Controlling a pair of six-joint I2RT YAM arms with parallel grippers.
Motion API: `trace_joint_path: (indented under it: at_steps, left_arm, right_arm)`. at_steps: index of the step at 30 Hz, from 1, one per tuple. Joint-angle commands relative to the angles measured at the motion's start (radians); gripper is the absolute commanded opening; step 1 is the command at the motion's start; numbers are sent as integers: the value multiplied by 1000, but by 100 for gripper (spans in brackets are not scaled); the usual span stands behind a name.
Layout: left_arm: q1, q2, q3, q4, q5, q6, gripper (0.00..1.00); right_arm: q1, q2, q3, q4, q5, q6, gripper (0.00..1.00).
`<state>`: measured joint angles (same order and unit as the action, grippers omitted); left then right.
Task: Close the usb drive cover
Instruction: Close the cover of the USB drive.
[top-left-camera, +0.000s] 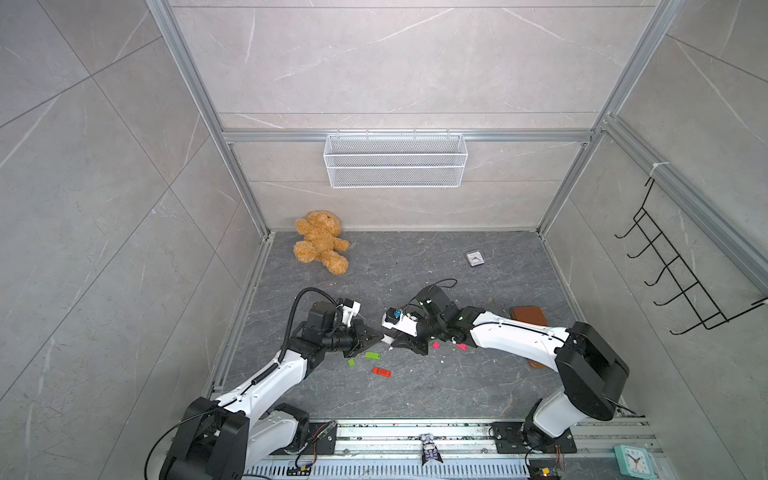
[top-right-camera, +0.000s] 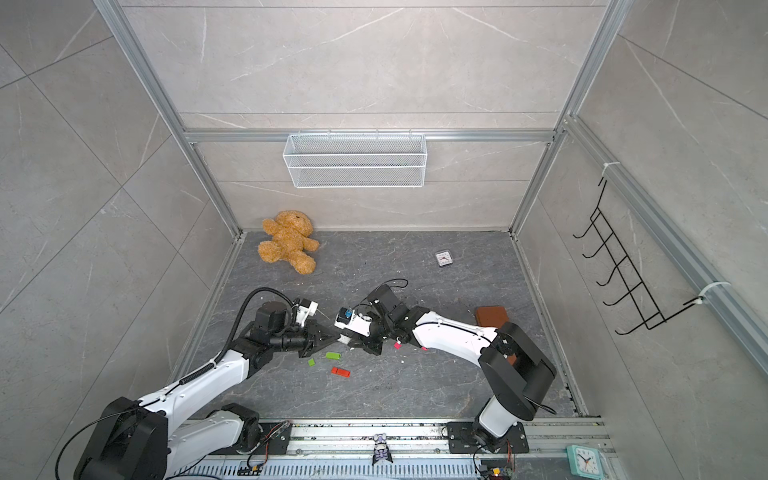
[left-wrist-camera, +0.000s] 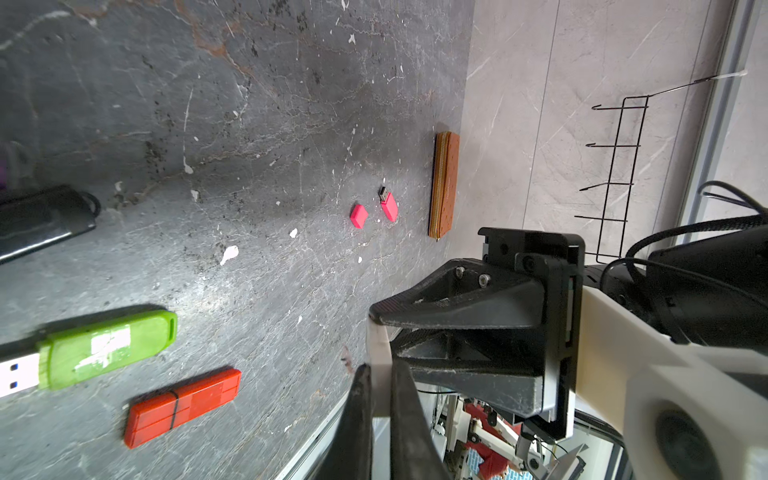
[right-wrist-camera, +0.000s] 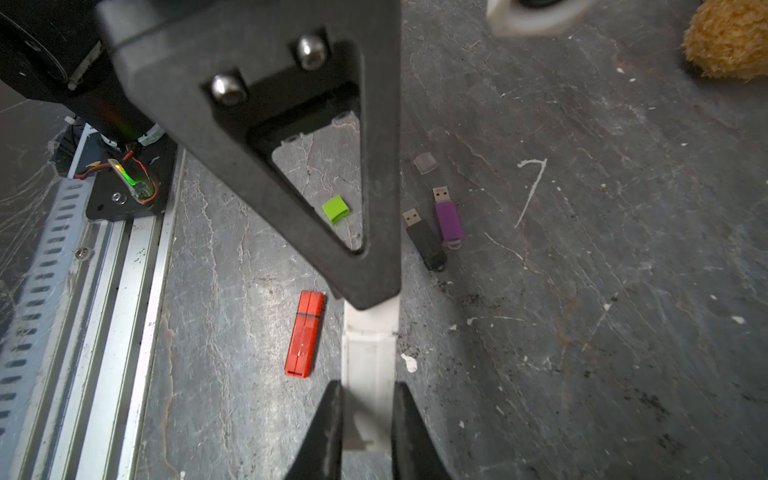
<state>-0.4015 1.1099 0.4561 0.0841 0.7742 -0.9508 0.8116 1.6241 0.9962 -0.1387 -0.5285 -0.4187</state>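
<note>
The dark stone table (top-left-camera: 436, 386) fills the floor of the cell, and both arms reach in over it and meet nose to nose at its middle. The left arm (top-left-camera: 274, 374) and right arm (top-left-camera: 519, 336) come from opposite sides, I'd say so each can push against the other. A teddy bear (top-left-camera: 320, 241) sprawls in the far corner and a brown zip pouch (left-wrist-camera: 445, 183) lies by the right wall, both well clear of the work.

The white usb drive (right-wrist-camera: 369, 357) hangs in the air between the two grippers. The right gripper (right-wrist-camera: 368, 395) is clenched on its long body. The left gripper (left-wrist-camera: 377, 374) is pinched tight on the short end piece, which I take for the cover (right-wrist-camera: 372, 318). Only a thin seam shows between the two parts, so the cover looks pressed home or nearly so.

Below lie a capped red drive (right-wrist-camera: 305, 332), a bare green drive (left-wrist-camera: 108, 349), its green cap (right-wrist-camera: 336, 209), and a pink drive (left-wrist-camera: 389, 205) with its pink cap (left-wrist-camera: 358, 216) apart.
</note>
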Motion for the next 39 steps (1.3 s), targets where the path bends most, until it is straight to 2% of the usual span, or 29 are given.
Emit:
trace_joint_path:
  at_steps: [1,4,11,18,24,34,39]
  left_arm:
    - [-46,13,-18,6,53,-8,0]
    - [-50,7,-19,6,50,-6,0]
    - [-51,-2,-16,6,56,3,0]
    - [-51,27,4,-73,40,24,0]
    - [-53,47,18,-81,24,12,0]
    - [-68,76,37,-54,4,-5,0]
    - [-71,75,31,-52,-7,1,0]
  right_arm:
    - [16,5,107,198,-141,38,9]
    - [9,9,101,240,-163,75,9]
    - [-8,16,100,244,-209,58,9]
    - [-6,-2,102,232,-116,19,9]
    - [-5,-39,58,302,-33,16,9]
    - [-5,-44,31,364,-69,53,9]
    - [-3,-34,58,255,-90,8,9]
